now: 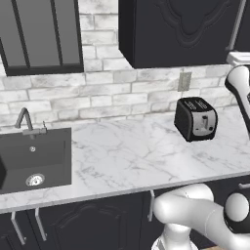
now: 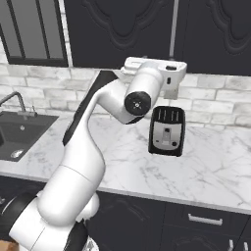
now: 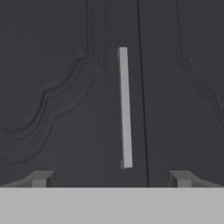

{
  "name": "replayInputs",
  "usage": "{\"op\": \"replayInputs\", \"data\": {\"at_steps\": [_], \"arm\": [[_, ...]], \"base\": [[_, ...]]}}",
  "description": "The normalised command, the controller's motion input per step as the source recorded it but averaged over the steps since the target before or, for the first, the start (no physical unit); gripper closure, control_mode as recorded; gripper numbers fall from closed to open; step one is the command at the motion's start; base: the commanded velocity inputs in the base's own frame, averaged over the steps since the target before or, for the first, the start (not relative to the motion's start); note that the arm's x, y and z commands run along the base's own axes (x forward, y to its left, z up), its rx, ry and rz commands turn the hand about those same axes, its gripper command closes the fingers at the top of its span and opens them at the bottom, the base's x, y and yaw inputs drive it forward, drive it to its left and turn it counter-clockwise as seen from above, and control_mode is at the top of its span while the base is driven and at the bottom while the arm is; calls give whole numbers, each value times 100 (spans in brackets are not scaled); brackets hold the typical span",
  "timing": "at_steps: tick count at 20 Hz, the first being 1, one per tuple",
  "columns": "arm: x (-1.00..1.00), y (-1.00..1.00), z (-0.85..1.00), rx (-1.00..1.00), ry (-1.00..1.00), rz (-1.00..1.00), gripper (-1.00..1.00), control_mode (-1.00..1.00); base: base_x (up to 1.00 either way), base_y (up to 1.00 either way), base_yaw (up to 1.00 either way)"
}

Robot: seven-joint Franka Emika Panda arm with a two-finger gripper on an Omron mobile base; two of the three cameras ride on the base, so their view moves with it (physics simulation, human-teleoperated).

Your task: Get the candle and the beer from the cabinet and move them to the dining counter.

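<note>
Left to right: a matte black rectangular sink basin (image 1: 34,163) with a bent grey metal tap (image 1: 25,121) is set into the white, grey-veined marble worktop (image 1: 132,156). A glossy black two-slot toaster (image 1: 196,118) stands near the whitewashed brick wall (image 1: 97,93). Above hangs the tall black wall cabinet (image 2: 122,29), its carved panel door shut, with a long grey bar handle (image 3: 125,107). The two-finger gripper (image 3: 112,178) faces this handle, fingertips (image 3: 40,178) spread wide, holding nothing.
</note>
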Motion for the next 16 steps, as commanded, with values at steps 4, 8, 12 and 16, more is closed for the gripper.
{"op": "replayInputs", "data": {"at_steps": [4,8,12,16], "arm": [[24,-12,7,0,0,0,-100,-100],[27,-1,1,0,0,0,-100,-100],[36,-3,0,1,-1,0,-100,-100],[36,-9,0,2,-4,0,-100,-100]], "base": [[0,0,0],[0,0,0],[0,0,0],[0,0,0]]}}
